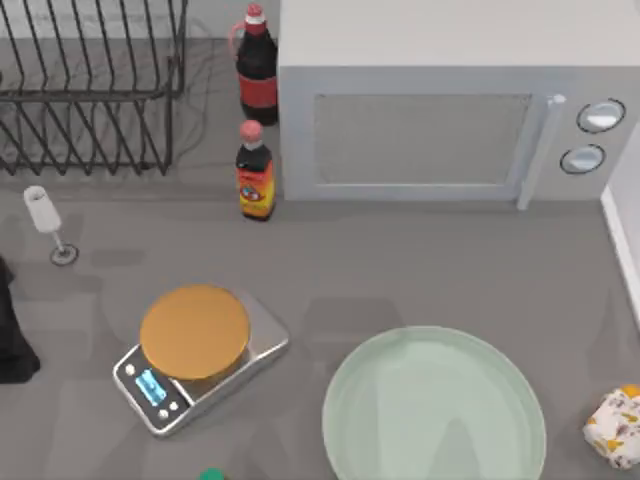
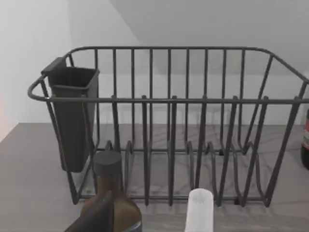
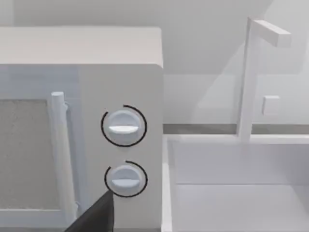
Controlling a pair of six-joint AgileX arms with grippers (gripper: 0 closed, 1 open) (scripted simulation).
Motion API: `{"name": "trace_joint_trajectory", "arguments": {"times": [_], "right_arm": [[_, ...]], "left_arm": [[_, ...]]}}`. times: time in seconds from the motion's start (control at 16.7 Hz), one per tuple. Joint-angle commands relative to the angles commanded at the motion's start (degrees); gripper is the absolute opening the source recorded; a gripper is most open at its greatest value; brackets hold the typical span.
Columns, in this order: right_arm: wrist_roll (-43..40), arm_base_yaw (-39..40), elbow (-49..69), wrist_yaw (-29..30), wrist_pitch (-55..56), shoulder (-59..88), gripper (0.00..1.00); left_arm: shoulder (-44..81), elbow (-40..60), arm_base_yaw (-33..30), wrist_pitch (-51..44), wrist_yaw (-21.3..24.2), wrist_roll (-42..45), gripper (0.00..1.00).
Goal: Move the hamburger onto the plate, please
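**Item: hamburger** (image 1: 615, 425). Small cream lump with orange patches. It sits on the desk at about 4 o'clock, close to the right edge, just off the plate's 3 o'clock rim and not touching it.

**Item: plate** (image 1: 435, 410). Wide, mint green and bare, at the desk's 5 o'clock.

**Item: right gripper** (image 3: 94, 215). A dark tip faces the microwave (image 1: 450, 110) dials, with a white sink (image 3: 231, 183) beside them. Whether it is apart or together cannot be told.

**Item: left gripper** (image 2: 96, 217). Parked at 9 o'clock, facing the dish rack (image 1: 90, 90). Its state likewise cannot be told.

**Other stock:** kitchen scale (image 1: 200, 370) at 7 o'clock, two sauce bottles (image 1: 255, 170) at 11 o'clock, wine glass (image 1: 45, 220) at 9 o'clock.

**Handling note (judgement):** No grasp has been made. The right arm is the natural choice.
- Come straight down over the hamburger with the fingers spread wider than it.
- Close gently on its sides, since it looks soft.
- Avoid nudging it toward the desk edge.
- Lift it above the shallow rim, carry it toward 9 o'clock and release it low over the plate's middle.
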Motion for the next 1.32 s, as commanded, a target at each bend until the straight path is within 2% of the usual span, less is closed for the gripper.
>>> {"name": "trace_joint_trajectory", "arguments": {"times": [0.18, 0.42, 1.02, 1.32], "right_arm": [[-0.19, 0.2, 0.55, 0.02, -0.62, 0.7, 1.0], [-2.32, 2.55, 6.7, 0.1, -7.5, 9.18, 1.0], [-11.68, 13.38, 32.86, -0.09, -39.89, 58.92, 1.0], [-15.43, 17.54, 43.54, 0.02, -51.78, 76.46, 1.0]], "left_arm": [[0.0, 0.0, 0.0, 0.0, 0.0, 0.0, 1.0], [0.0, 0.0, 0.0, 0.0, 0.0, 0.0, 1.0], [0.0, 0.0, 0.0, 0.0, 0.0, 0.0, 1.0], [0.0, 0.0, 0.0, 0.0, 0.0, 0.0, 1.0]]}}
